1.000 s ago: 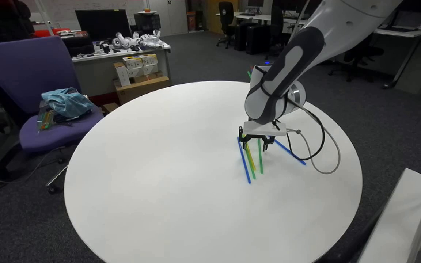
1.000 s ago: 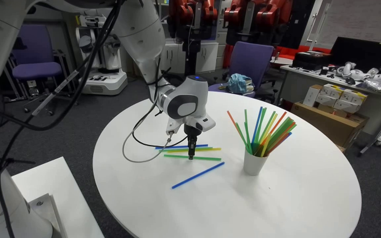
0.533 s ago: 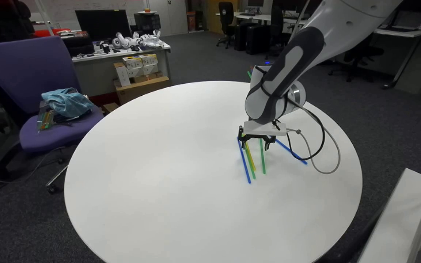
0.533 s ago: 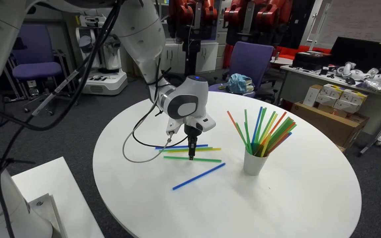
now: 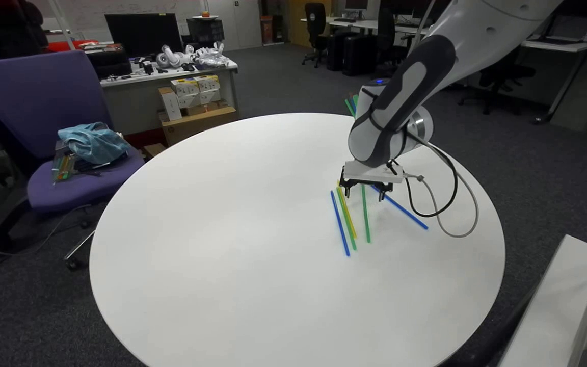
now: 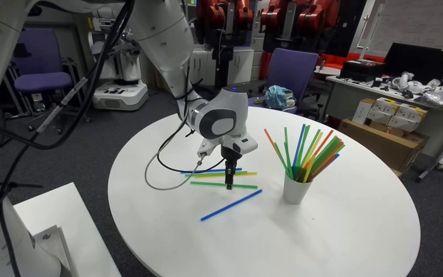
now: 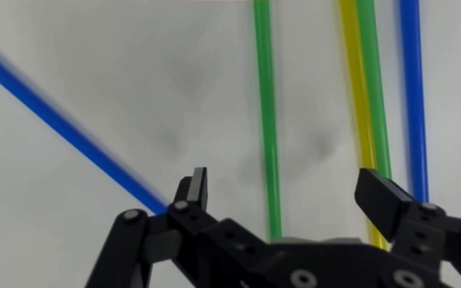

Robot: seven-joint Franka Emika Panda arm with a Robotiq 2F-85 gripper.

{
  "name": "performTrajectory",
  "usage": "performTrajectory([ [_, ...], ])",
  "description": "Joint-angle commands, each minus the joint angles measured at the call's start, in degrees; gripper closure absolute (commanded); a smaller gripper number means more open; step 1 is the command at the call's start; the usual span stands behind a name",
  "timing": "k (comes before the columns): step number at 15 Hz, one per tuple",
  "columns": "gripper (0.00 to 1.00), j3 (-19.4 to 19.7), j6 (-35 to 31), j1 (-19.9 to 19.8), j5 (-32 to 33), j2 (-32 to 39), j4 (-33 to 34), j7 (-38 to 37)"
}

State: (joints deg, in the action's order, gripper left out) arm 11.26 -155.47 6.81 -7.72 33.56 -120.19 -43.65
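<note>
Released, the gripper (image 7: 281,174) points down at the round tabletop (image 6: 321,242) with its fingers spread wide, and a green straw (image 7: 267,108) lies between them, roughly midway, touching neither in the wrist view. That straw runs about square to the line from fingertip to fingertip. The tips do not meet the tabletop. At the left of the wrist view a blue straw (image 7: 70,132) slants in and passes out of sight behind the left-hand finger's linkage. On the right, a yellow straw (image 7: 359,84) and a second green straw (image 7: 374,84) lie side by side, apparently touching, and pass behind the right-hand finger, which hides part of each. Just beside that pair lies a second blue straw (image 7: 413,84). In an exterior view a white cup (image 6: 295,192) stands upright between the gripper and the tabletop's right edge, full of leaning straws (image 6: 327,156) in several colours; there the slanting blue straw lies closest to the near edge. Also in an exterior view, a purple chair (image 5: 38,97) bearing a blue cloth (image 5: 95,145) stands beyond the tabletop's left edge.
</note>
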Motion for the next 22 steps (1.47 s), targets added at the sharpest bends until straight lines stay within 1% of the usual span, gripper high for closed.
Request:
performTrajectory([
  [1, 0.0, 7.88, -1.18, 6.5, 3.4, -2.82, -3.07, -12.55],
  [3, 0.0, 10.6, -0.54, 9.08, 5.21, -2.22, -2.86, -19.68],
  [5, 0.0, 11.39, 0.2, 10.27, 6.73, -1.85, -2.66, -24.8],
  [6, 0.02, 10.85, 1.06, 10.13, 7.15, -1.82, -2.51, -26.29],
  [8, 0.01, 9.22, 2.5, 9.22, 7.33, -1.59, -2.28, -27.92],
  [11, 0.01, 6.98, 3.71, 7.67, 6.93, -1.33, -2.16, -27.79],
  [13, 0.26, 5.68, 4.65, 6.68, 6.59, -1.15, -1.95, -27.04],
  [14, 0.28, 5.17, 5.0, 6.31, 6.53, -1.14, -1.9, -26.88],
  [15, 0.34, 4.67, 5.19, 5.89, 6.44, -1.14, -1.88, -26.73],
  [20, 0.71, 3.36, 5.91, 4.57, 6.44, -1.18, -1.67, -26.44],
  [22, 0.74, 3.25, 5.97, 4.42, 6.48, -1.23, -1.64, -26.4],
])
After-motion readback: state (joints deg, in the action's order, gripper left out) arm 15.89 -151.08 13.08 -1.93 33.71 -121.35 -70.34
